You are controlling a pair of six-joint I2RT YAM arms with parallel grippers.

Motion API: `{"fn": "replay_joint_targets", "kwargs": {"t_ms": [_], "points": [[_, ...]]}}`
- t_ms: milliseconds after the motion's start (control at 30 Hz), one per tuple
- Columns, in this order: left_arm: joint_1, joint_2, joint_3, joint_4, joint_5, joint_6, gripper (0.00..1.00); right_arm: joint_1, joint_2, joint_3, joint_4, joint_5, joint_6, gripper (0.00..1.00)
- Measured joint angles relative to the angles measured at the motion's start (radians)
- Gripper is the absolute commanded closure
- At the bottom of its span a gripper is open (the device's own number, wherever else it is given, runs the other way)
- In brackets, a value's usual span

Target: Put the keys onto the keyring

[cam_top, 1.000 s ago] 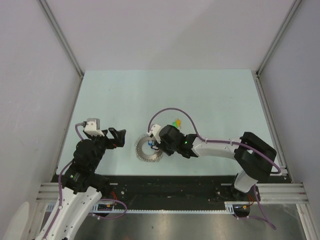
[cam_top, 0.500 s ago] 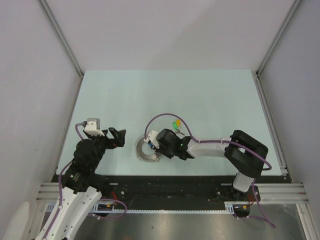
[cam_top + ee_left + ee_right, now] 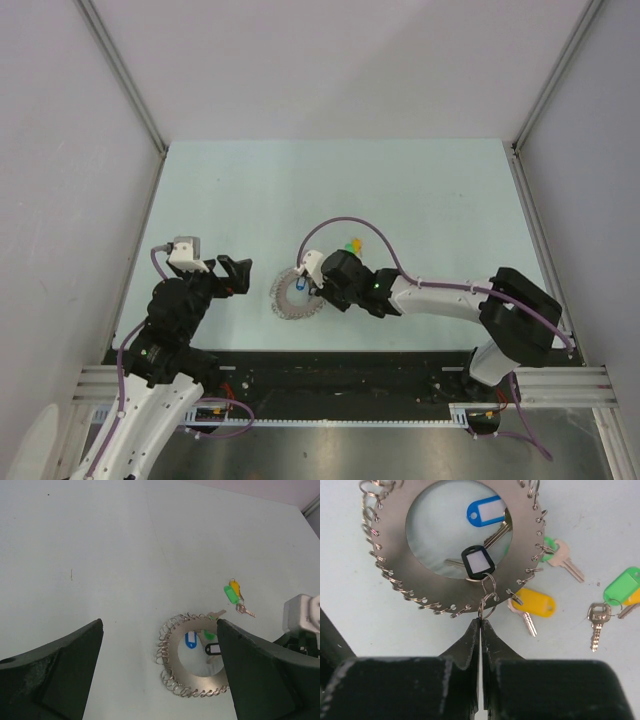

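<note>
My right end effector point(image 3: 480, 624): fingers pressed together, tips pinching thin wire loop point(image 3: 487, 598) below black tag point(image 3: 477, 563) at keyring point(image 3: 516, 566) rim. My left end effector point(image 3: 160, 626): fingers wide apart, empty, above table point(image 3: 100, 540).

Ltg: bright, even, diffuse, from overhead; shadows faint, soft. Wrist views: fgd slightly blurred; top view sharp.

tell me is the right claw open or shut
Shut: on the right claw the fingers meet with a hairline gap, at a small loop on the edge of the keyring. It pinches that loop.
</note>
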Motion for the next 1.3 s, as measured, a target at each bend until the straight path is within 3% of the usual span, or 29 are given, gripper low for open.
{"fn": "replay_joint_targets", "kwargs": {"t_ms": [300, 533, 933, 1200, 1300], "points": [[0.0, 0.0, 0.0, 0.008, 0.037, 0.003, 0.0, -0.006, -0.122, -0.096, 0.106, -0.043, 0.022, 1.0], [0.001, 0.01, 0.0, 0.079, 0.194, 0.027, 0.0, -0.008, -0.284, -0.147, 0.216, -0.05, 0.004, 1.0], [0.001, 0.056, 0.0, 0.132, 0.284, 0.027, 0.0, -0.004, -0.194, -0.164, 0.223, -0.092, 0.053, 1.0], [0.001, 0.054, 0.0, 0.13, 0.287, 0.027, 0.0, -0.008, -0.105, -0.188, 0.17, -0.018, 0.106, 1.0], [0.001, 0.054, 0.0, 0.13, 0.287, 0.027, 0.0, -0.018, -0.084, -0.188, 0.131, -0.013, 0.124, 0.93]]}}
